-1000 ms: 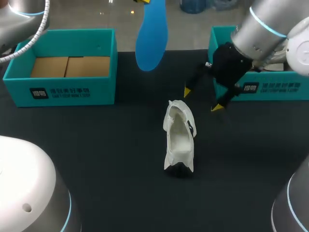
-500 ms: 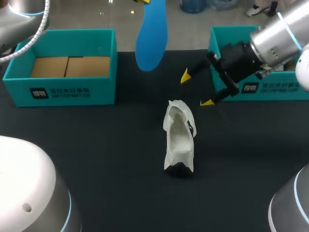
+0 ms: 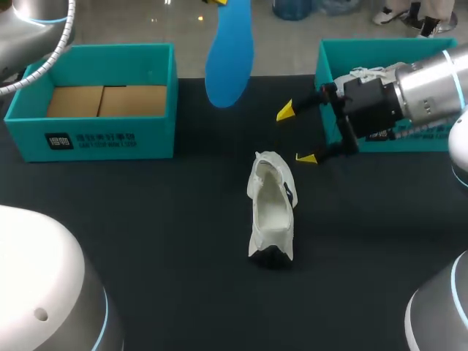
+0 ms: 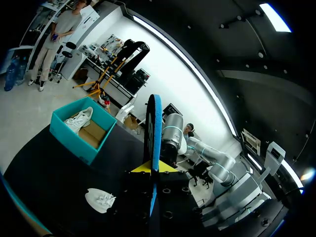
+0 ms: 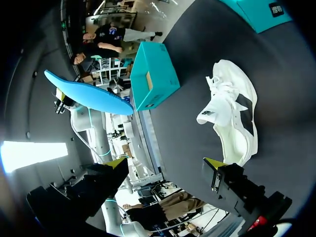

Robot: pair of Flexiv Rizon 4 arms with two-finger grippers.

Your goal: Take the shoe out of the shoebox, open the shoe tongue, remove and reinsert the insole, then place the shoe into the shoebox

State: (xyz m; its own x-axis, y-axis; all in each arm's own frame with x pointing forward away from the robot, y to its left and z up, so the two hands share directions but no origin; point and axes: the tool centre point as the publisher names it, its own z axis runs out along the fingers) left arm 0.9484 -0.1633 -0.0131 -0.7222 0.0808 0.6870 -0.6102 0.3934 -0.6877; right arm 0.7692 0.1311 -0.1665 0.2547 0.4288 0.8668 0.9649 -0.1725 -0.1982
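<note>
Each teal box bears a dark printed label (image 3: 60, 140) on its front wall. The left box (image 3: 110, 57), at 10 o'clock from the shoe (image 3: 270, 208), shows a cardboard floor. The right box (image 3: 330, 62), at 2 o'clock, holds a second shoe (image 4: 79, 120). The shoe lies mid-counter (image 3: 146, 234). The left fingers (image 4: 148, 168) pinch the blue insole (image 3: 229, 55) aloft at 12 o'clock. The right fingers (image 3: 285, 112), spread wide and holding nothing, hover at 1 o'clock.

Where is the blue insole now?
In the head view the blue insole hangs above the far edge of the table, between the left box and the right box, beyond the white shoe, held by the left gripper.
</note>
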